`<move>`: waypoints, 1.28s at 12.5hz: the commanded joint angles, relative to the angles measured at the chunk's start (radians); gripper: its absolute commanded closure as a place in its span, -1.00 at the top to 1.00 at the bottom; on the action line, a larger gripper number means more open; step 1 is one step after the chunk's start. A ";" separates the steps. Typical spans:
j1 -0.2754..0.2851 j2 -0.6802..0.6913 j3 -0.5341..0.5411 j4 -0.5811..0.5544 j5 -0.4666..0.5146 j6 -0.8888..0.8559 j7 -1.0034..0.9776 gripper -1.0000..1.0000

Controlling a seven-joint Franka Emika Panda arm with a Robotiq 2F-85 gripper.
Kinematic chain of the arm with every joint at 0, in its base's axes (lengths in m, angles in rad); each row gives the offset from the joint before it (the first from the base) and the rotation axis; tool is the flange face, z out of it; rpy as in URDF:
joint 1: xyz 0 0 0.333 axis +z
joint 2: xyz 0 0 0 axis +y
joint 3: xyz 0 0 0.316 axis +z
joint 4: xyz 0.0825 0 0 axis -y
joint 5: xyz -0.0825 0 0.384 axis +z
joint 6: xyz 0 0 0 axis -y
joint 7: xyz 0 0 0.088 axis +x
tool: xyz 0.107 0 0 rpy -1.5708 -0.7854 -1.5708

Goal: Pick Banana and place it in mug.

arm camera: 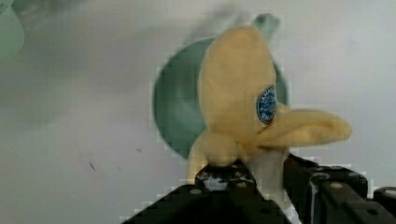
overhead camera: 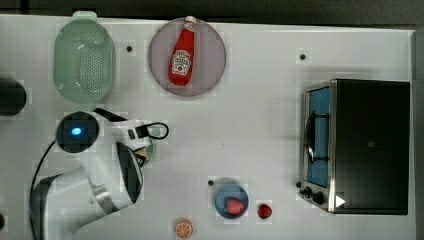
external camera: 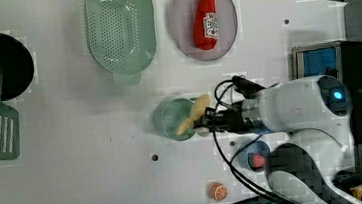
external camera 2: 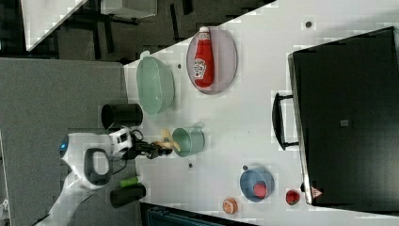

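Note:
A yellow plush banana (arm camera: 238, 98) with a blue sticker sits between my gripper's (arm camera: 261, 172) jaws, which are shut on its lower end. It hangs just over the pale mint-green mug (arm camera: 175, 112), which stands upright on the white table. In the left view the banana (external camera: 193, 113) overlaps the mug's (external camera: 173, 119) rim on the left view's right side, with the gripper (external camera: 211, 120) just behind it. In the right view the banana (external camera 2: 168, 140) sits at the mug's (external camera 2: 189, 141) opening, held by the gripper (external camera 2: 157, 149). In the top view my arm covers most of the mug (overhead camera: 159, 132).
A green colander (overhead camera: 85, 60) and a grey plate (overhead camera: 210, 55) with a ketchup bottle (overhead camera: 181, 52) lie at the back. A toaster oven (overhead camera: 357, 145) stands on the top view's right. A blue bowl (overhead camera: 222, 192), a strawberry (overhead camera: 264, 210) and an orange slice (overhead camera: 183, 228) lie near the front.

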 commanded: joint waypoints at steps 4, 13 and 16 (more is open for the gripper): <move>-0.002 0.035 0.004 -0.017 -0.052 0.089 0.224 0.21; -0.018 -0.091 -0.024 0.001 -0.059 0.137 0.249 1.00; -0.035 -0.234 -0.103 0.043 -0.061 -0.016 0.212 1.00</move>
